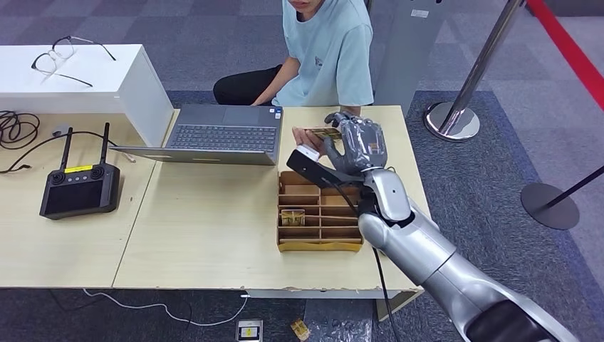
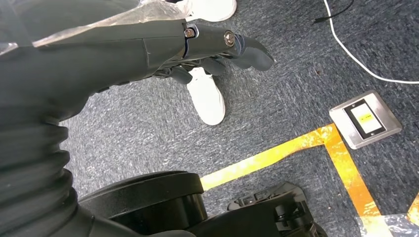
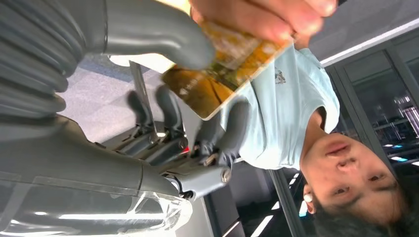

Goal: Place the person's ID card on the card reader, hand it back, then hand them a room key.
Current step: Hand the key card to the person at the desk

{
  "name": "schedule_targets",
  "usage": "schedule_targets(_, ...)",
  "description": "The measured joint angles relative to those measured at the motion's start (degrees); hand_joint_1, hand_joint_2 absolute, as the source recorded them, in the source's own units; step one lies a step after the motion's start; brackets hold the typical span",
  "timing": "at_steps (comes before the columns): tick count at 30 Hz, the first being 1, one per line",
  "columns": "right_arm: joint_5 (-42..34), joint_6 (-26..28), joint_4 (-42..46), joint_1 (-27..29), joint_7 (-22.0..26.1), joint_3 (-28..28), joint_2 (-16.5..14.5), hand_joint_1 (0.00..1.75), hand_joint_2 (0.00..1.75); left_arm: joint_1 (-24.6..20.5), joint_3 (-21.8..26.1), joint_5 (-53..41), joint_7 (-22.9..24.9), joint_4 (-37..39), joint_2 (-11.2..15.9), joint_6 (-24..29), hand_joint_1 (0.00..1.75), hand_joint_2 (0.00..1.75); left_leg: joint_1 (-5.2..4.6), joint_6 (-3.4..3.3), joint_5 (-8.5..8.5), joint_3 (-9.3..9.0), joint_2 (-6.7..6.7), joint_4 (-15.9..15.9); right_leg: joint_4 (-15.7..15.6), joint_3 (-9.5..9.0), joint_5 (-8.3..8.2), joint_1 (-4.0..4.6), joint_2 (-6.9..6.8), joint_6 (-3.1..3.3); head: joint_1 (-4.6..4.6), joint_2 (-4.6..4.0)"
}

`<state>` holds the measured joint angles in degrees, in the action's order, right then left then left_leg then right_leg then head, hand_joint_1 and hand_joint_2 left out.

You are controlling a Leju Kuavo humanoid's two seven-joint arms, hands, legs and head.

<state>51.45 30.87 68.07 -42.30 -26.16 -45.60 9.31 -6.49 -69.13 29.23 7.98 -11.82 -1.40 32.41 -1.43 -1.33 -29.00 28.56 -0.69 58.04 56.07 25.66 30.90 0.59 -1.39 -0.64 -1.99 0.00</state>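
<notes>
Pale wooden surface (image 1: pixel 206 235), seen from our head camera, carries a laptop (image 1: pixel 221 135) at ten o'clock of the scene's middle, a black controller (image 1: pixel 78 189) at nine o'clock, and a divided cardboard tray (image 1: pixel 318 214) at four o'clock; a white box (image 1: pixel 78 75) with spectacles (image 1: pixel 68 57) on it sits at the far left, and grey carpet lies beyond. A person in a light blue shirt (image 1: pixel 327 50) sits across the surface at twelve o'clock. Our right hand (image 1: pixel 356 146) is raised over the far edge of the tray, fingers curled around a card (image 1: pixel 320 133) with a yellow-brown printed face. The right wrist view shows the thumb pressed on one face of the card (image 3: pixel 217 74) and darker fingers behind the other, so we judge the hand clamped on it, while the person's fingertips (image 3: pixel 262 17) pinch the opposite end. The card thus lies between the two, its long axis running roughly from our palm toward the person at about eleven o'clock of the hand. We cannot tell whether this is the ID card or a room key, nor which party is giving. The flat black device (image 1: pixel 313 167) just below the hand at seven o'clock is our own right wrist camera. Our left hand (image 2: pixel 217 49) hangs above the carpet, fingers loosely curled and holding nothing, well away from the exchange, so the right hand is plainly the nearer one.
</notes>
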Motion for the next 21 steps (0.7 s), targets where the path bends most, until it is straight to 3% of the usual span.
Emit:
schedule_targets(12,0.6,0.2,-1.1,0.0,0.5,-0.8,-0.2,0.0,1.75,0.0,-0.4,0.1,0.0,0.0,0.0,-0.1,0.0,1.75,0.0,0.0,0.0,0.0,0.0,0.0,0.0,0.0,0.0,0.0,0.0,0.0,0.0,0.0)
schedule_targets(21,1.5,-1.1,3.2,0.8,0.2,-1.1,-0.2,0.0,1.75,0.0,-0.4,0.9,-0.8,0.0,0.0,0.4,0.0,1.75,0.0,0.0,0.0,-0.02,0.0,0.0,0.0,0.0,0.0,0.0,0.0,0.0,0.01,0.0)
